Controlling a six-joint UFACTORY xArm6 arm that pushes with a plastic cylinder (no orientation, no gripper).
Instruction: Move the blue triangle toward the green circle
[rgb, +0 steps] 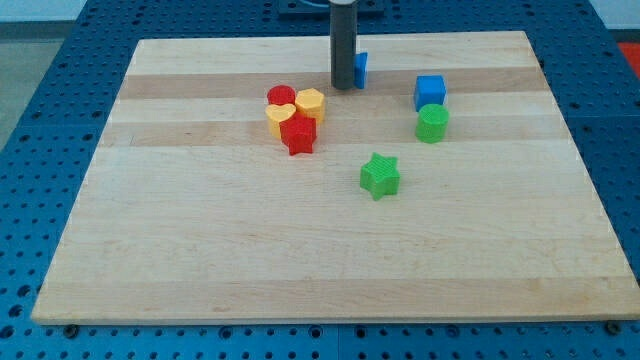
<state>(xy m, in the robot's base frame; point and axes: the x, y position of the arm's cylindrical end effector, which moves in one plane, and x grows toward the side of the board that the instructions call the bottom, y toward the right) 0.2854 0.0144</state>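
Wooden board (200, 260) is filling most of the frame. My tip (343, 86), a bare rod with no jaws, is resting at upper centre, hiding most of the blue triangle (360, 68) just right of it. Green circle (432, 123) is sitting right of centre, touching the blue cube (430, 91) above it.

The rod (343, 40) runs off the view's top and sits right in front of the blue triangle (361, 68), so only its right sliver peeks out and I honestly can't tell if my tip (343, 87) touches it, and that red-and-yellow clump (294, 116) is a red circle, a yellow hexagon, a yellow heart and a red star.
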